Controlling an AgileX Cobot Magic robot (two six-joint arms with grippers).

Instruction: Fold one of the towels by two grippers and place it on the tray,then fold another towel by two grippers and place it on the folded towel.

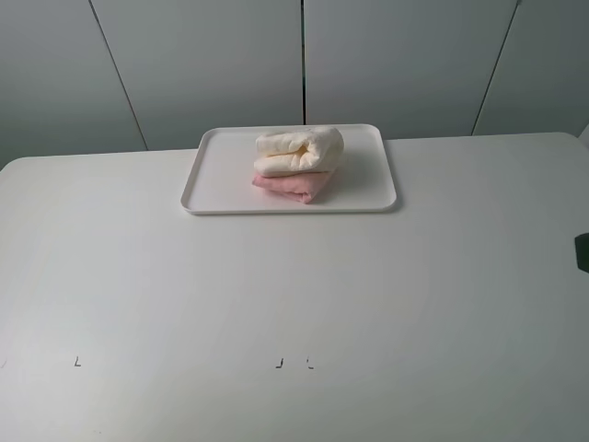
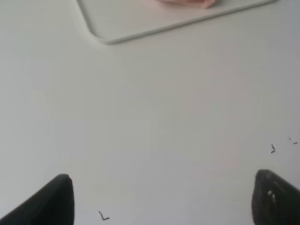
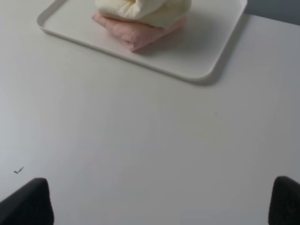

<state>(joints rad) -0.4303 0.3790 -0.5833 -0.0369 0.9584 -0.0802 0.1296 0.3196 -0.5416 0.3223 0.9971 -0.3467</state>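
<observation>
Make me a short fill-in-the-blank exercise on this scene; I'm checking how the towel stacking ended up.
1. The cream-white towel lies folded on top of the ____ towel.
2. Both towels rest on the white ____, which sits on the table.
3. The left gripper and the right gripper both have their jaws ____, holding nothing.

Missing words: pink; tray; open
</observation>
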